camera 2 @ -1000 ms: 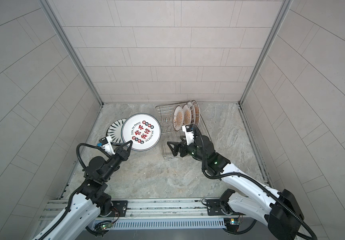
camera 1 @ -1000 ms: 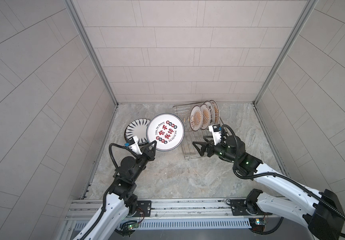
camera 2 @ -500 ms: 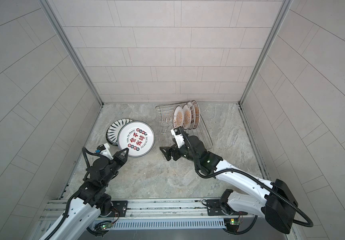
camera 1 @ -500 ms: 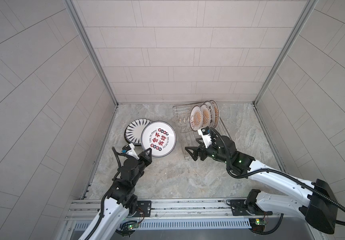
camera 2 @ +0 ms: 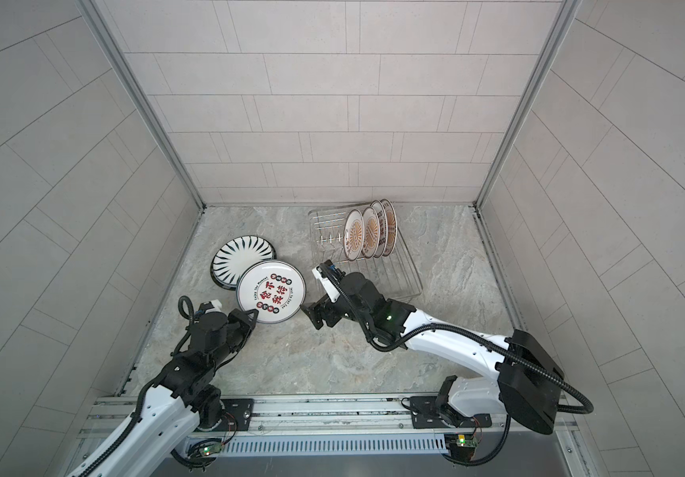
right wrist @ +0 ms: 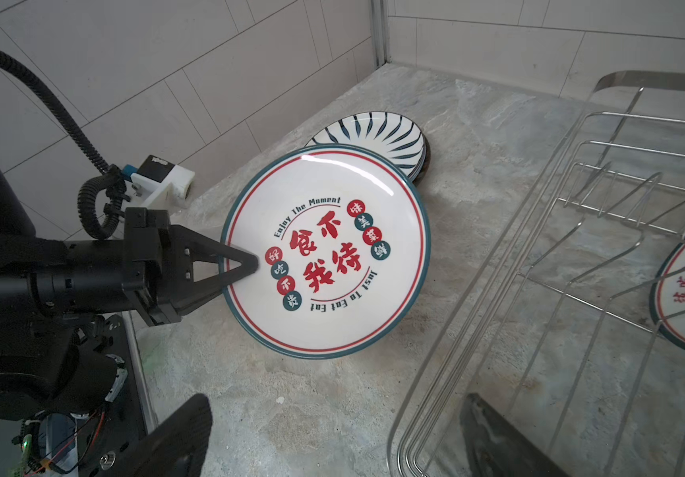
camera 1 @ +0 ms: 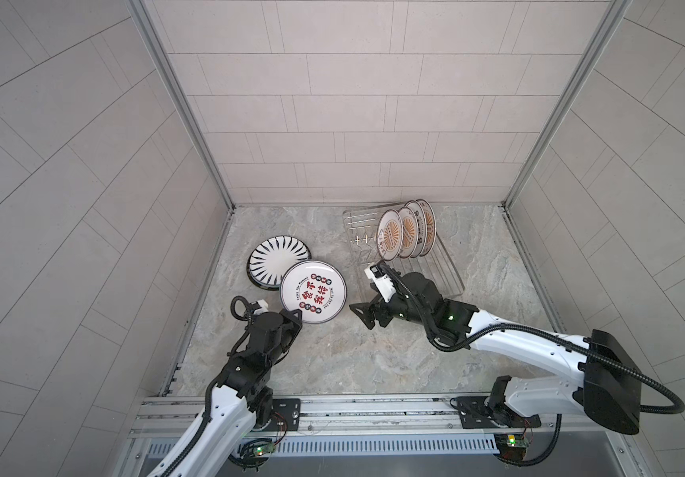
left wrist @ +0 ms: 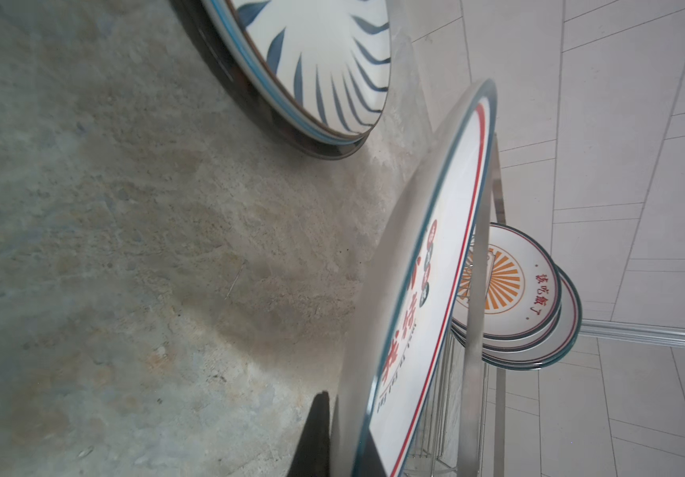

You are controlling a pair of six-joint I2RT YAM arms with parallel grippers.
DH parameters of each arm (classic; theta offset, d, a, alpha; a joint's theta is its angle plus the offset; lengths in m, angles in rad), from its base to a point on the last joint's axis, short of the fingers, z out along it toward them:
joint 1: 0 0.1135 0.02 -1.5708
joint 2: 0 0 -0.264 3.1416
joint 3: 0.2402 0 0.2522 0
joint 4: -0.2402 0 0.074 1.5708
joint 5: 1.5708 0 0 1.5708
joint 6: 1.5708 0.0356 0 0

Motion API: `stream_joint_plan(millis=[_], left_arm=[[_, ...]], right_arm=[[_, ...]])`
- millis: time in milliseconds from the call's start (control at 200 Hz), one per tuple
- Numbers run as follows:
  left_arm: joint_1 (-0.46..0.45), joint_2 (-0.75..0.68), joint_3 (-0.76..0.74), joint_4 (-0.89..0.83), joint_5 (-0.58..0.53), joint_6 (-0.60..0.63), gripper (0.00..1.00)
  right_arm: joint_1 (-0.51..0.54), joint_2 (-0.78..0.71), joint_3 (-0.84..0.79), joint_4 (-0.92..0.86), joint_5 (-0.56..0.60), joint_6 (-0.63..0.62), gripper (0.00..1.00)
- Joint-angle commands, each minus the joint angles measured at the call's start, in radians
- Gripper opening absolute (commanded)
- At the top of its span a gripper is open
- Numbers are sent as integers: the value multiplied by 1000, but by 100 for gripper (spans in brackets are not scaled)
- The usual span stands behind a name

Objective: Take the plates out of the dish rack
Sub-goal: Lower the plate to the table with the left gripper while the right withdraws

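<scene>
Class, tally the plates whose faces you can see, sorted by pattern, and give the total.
Orange sunburst plates, standing in the dish rack: 3
Black-striped plate, lying flat outside the rack: 1
Red-and-black character plate, held at its rim by the left gripper: 1
Total: 5

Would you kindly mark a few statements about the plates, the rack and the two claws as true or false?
1. The left claw is shut on the rim of the character plate. True.
2. The right claw holds a sunburst plate. False: it is open and empty.
3. The dish rack holds nothing. False: sunburst plates stand upright in it.
4. The striped plate lies outside the rack, on the table. True.
</scene>
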Motion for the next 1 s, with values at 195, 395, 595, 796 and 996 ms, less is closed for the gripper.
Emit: stream_joint_plan(millis=[195, 395, 595, 796, 996], left_arm=[[2, 155, -13, 141, 58, -115, 0], [0, 239, -27, 193, 89, -136, 0], [-1, 249, -47, 193, 51, -161, 0], [-1, 256, -45, 189, 67, -164, 0], [-1, 275, -47, 183, 76, -176, 3]], right_arm=[[26, 70, 64, -16, 53, -27, 95], [60, 147, 139, -82, 57, -70, 94], [70, 212, 194, -123, 128, -55, 92], [70, 218, 206, -122, 246, -22, 92], [70, 221, 200, -117, 247, -15, 92]])
